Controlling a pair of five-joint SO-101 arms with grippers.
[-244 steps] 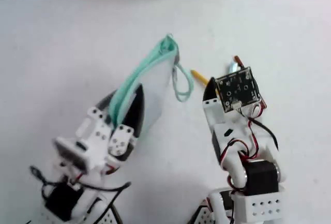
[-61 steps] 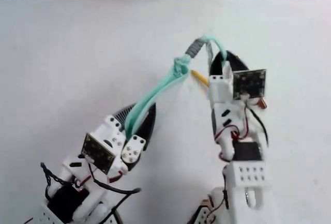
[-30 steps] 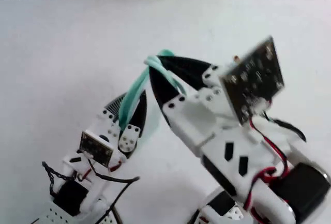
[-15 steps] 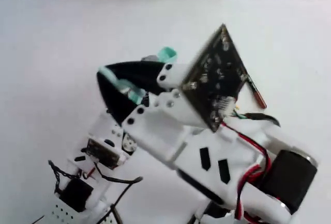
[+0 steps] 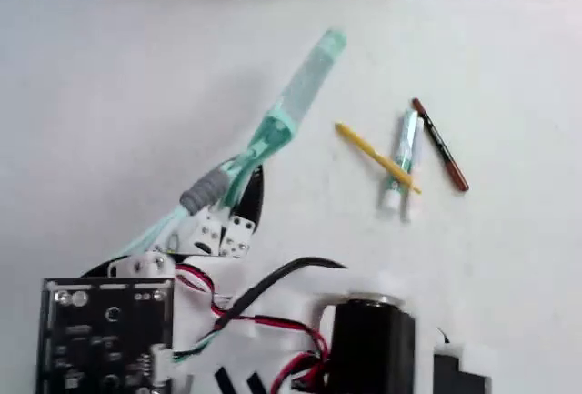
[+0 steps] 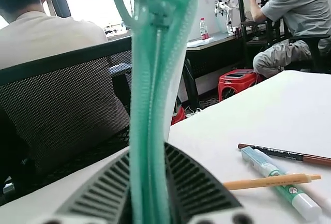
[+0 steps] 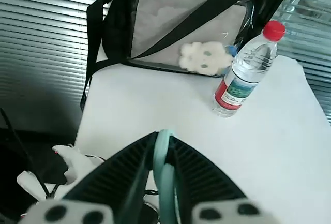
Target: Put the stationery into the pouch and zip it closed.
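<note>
While the left gripper (image 6: 149, 155) clamps the pouch (image 6: 155, 53) by its zipper edge, the right gripper (image 7: 163, 138) pinches the teal strap (image 7: 164, 182). Right of the left gripper lie the yellow pencil (image 5: 364, 146), pen (image 5: 406, 139) and brown pencil (image 5: 441, 146).

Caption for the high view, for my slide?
Left gripper pinches the teal pouch; the stationery lies loose on the table.

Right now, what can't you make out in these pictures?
High view: whether the pouch is zipped; it shows edge-on.
High view: the pouch's near end, hidden under an arm.
Right wrist view: the pouch beyond the strap the right end effector grips, cut off by the frame edge.
</note>
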